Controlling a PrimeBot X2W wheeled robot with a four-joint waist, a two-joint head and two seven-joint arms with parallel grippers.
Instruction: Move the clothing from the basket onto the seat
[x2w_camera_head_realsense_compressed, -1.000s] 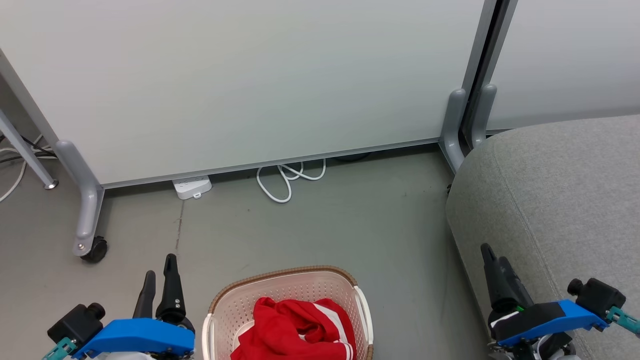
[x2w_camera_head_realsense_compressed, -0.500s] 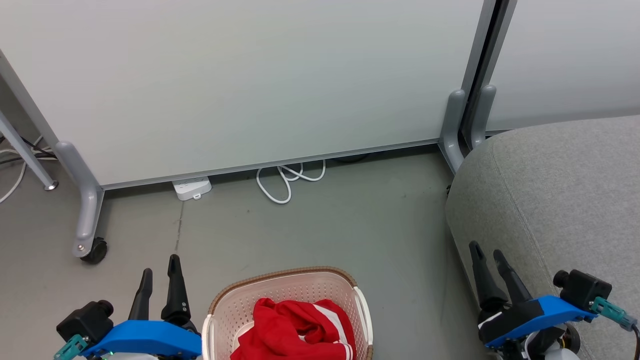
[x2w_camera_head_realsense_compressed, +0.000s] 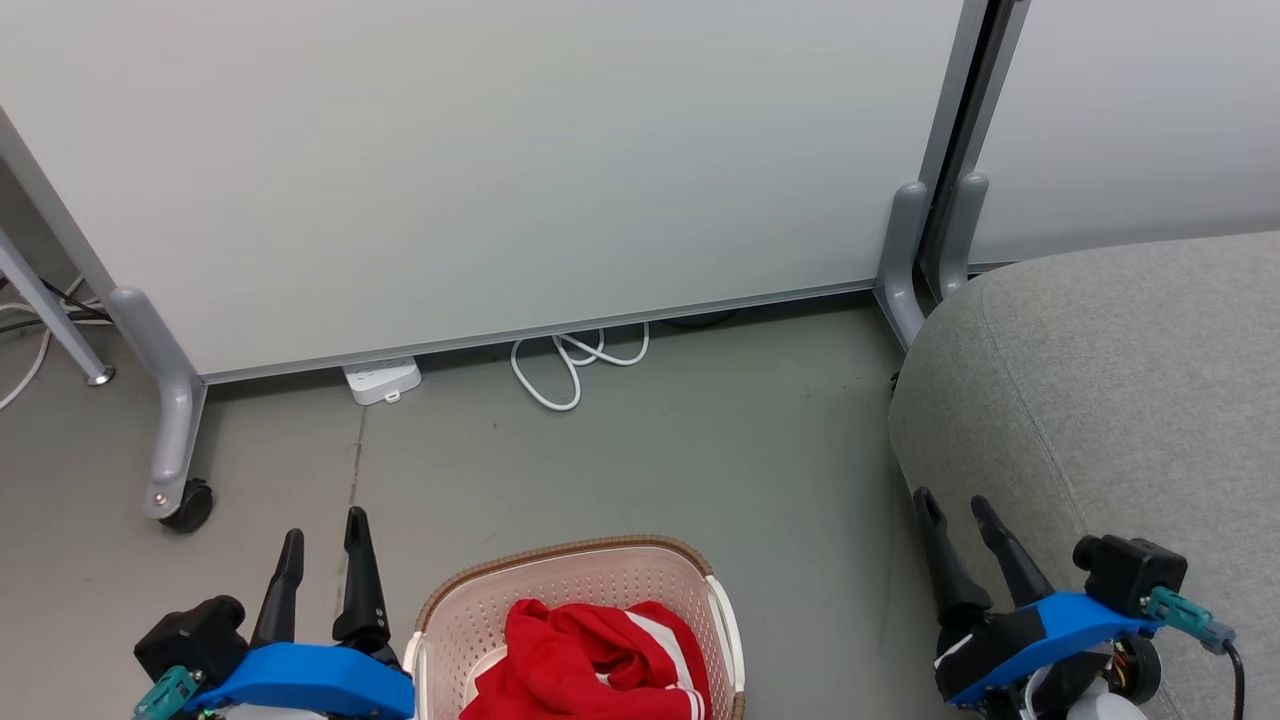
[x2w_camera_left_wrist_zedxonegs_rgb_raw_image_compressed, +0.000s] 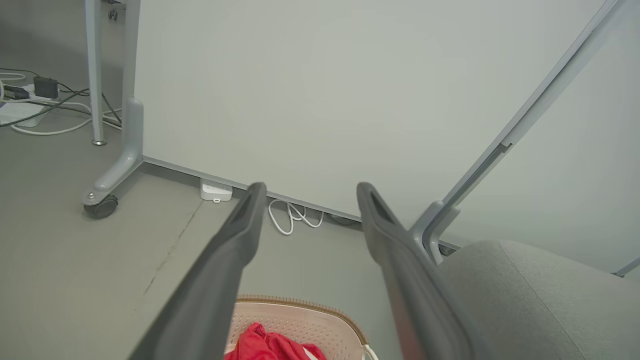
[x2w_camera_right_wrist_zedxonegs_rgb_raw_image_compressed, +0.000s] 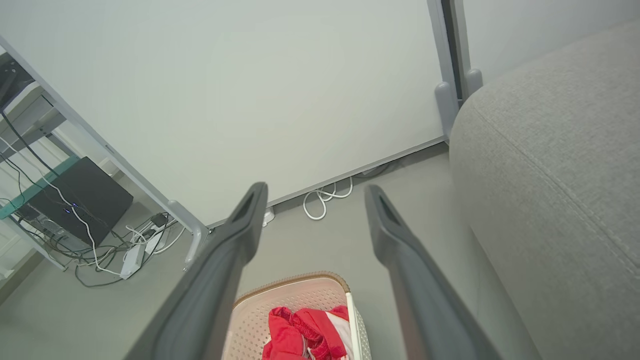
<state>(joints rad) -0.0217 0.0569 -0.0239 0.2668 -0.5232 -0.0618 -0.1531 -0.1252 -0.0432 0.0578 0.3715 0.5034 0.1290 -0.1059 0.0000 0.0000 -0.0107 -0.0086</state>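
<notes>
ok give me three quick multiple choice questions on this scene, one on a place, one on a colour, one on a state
1. For the robot, the seat stands on which side of the basket?
A. left
B. right
C. behind it

2. The clothing is mainly:
A. blue
B. green
C. red

3. The left end effector is:
A. open and empty
B. shut on fabric
C. shut on a handle

Key:
1 B, the head view shows the seat to the right of the basket.
2 C, a red heap with white stripes lies in the basket.
3 A, its jaws stand apart with nothing held.
</notes>
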